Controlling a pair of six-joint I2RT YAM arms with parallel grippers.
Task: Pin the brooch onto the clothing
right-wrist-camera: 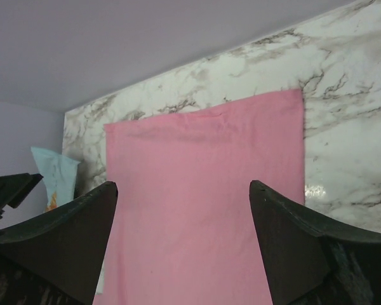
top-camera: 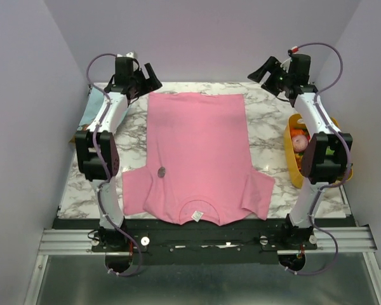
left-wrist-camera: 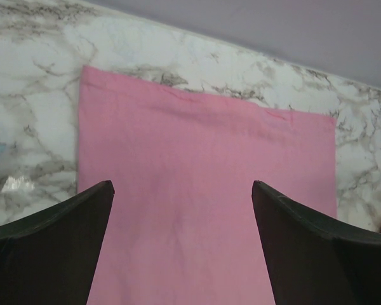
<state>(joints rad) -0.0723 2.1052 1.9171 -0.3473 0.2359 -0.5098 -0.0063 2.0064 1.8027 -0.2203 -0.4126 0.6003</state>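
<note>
Since the shirt (top-camera: 197,140) lies flat on the marble worktop (top-camera: 267,127), neckline nearest, its soft pink fabric gives a smooth bed for pinning. The brooch (top-camera: 162,171), a dull grey disc, sits on it at 8 o'clock from centre, likely already pinned. Left end effector (top-camera: 151,77) at 11 o'clock and right end effector (top-camera: 261,70) at 1 o'clock hang released and empty by the hem corners.

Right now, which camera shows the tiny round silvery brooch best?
The top external view: only there does the tiny round silvery-grey brooch show, lying on the large pink fabric T-shirt near a sleeve. Both wrist views catch just the shirt's hem end, no brooch.
</note>
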